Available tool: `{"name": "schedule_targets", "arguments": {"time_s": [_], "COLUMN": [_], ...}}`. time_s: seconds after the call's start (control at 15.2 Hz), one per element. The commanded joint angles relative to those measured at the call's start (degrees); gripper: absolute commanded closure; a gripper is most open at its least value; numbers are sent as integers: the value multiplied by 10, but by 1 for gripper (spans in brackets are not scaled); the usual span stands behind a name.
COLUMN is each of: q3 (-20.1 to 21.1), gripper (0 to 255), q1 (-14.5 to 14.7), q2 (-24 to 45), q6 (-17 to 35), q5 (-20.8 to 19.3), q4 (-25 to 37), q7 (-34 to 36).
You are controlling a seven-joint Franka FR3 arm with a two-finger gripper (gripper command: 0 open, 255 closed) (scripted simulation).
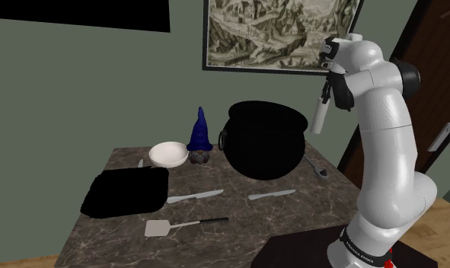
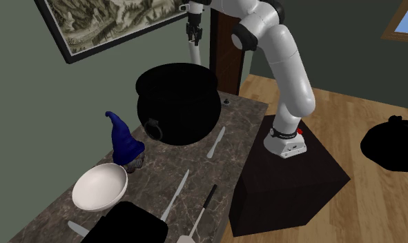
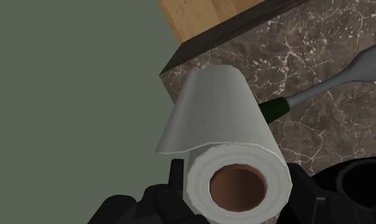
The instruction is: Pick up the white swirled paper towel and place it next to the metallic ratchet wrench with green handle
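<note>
My gripper [image 1: 325, 96] is shut on the white paper towel roll [image 1: 320, 116], which hangs high above the table's back corner, at the shoulder view's right. In the wrist view the roll [image 3: 234, 153] sits clasped between the fingers [image 3: 160, 202], its brown core facing the camera and a loose sheet curling off it. Beyond it on the dark marble table [image 3: 320, 44] lies the metallic ratchet wrench [image 3: 345, 73] with a dark green handle, partly hidden by the roll. The wrench [image 1: 316, 167] lies beside the black cauldron. From the second exterior view, the roll [image 2: 193, 50] hangs under the gripper [image 2: 192, 33].
A big black cauldron [image 1: 263, 141] stands mid-table. A blue gnome hat [image 1: 200, 131], a white bowl [image 1: 168, 154] and a black tray [image 1: 128, 190] lie toward the shoulder view's left. Two knives [image 1: 194, 196] [image 1: 271, 195] and a spatula [image 1: 183, 224] lie in front. A framed picture [image 1: 280, 30] hangs behind.
</note>
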Motion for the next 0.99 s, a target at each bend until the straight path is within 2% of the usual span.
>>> {"name": "schedule_targets", "arguments": {"time_s": [0.0,0.92], "q3": [10,12], "gripper": [255,255], "q1": [-19,16], "q2": [20,27], "q6": [10,110], "q5": [14,26], "q4": [6,-105], "q7": [-11,-38]}}
